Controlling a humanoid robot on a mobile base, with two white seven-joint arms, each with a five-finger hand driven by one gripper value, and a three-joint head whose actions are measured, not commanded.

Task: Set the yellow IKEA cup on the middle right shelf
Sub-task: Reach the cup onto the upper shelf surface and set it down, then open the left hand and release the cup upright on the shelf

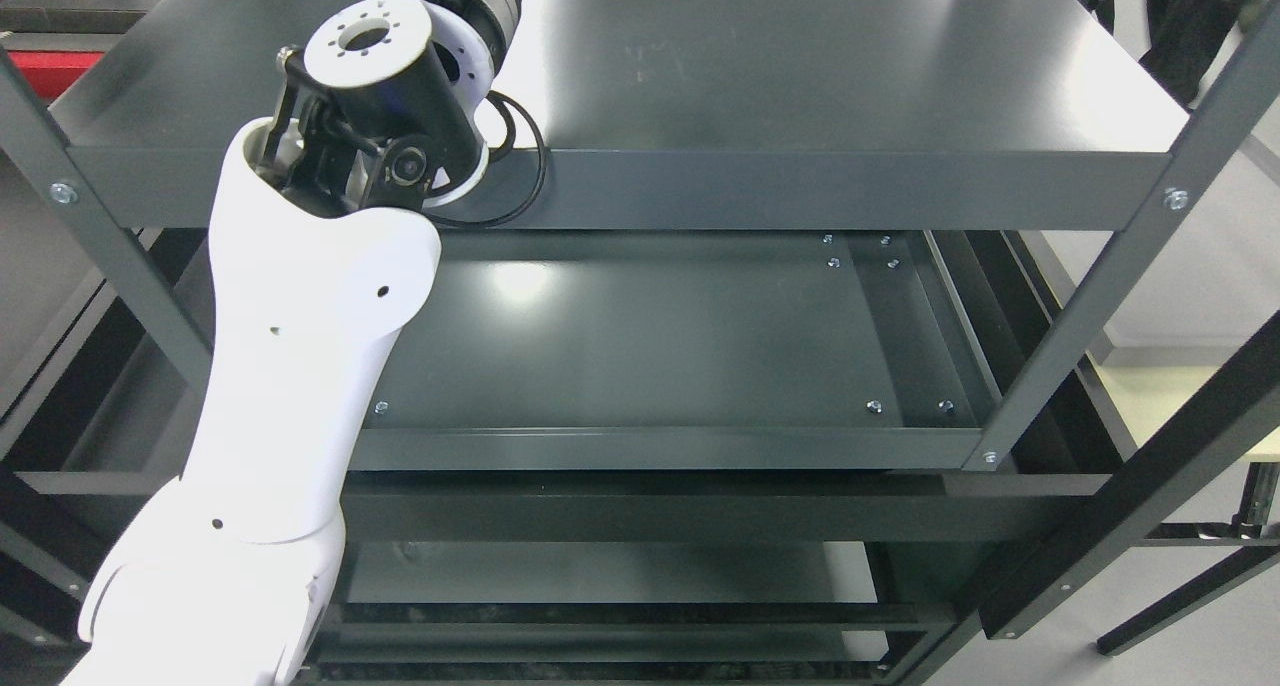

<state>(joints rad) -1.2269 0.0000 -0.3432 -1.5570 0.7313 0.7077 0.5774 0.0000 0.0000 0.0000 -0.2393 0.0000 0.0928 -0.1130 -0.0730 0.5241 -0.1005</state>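
The left arm (300, 386) rises from the lower left, white-shelled, and bends at a black and white joint (385, 116) over the near left part of the top shelf (800, 76). Beyond that joint the arm runs out of the picture at the top edge, so the hand is out of sight and I cannot tell whether it is open or holding anything. The yellow cup does not show anywhere in this view; it may be up with the hidden hand. Below the top shelf lies the middle shelf (650, 346), dark grey metal with small bolts near its corners. A lower shelf (600, 571) shows beneath it. Dark posts (1090, 306) frame the right side.
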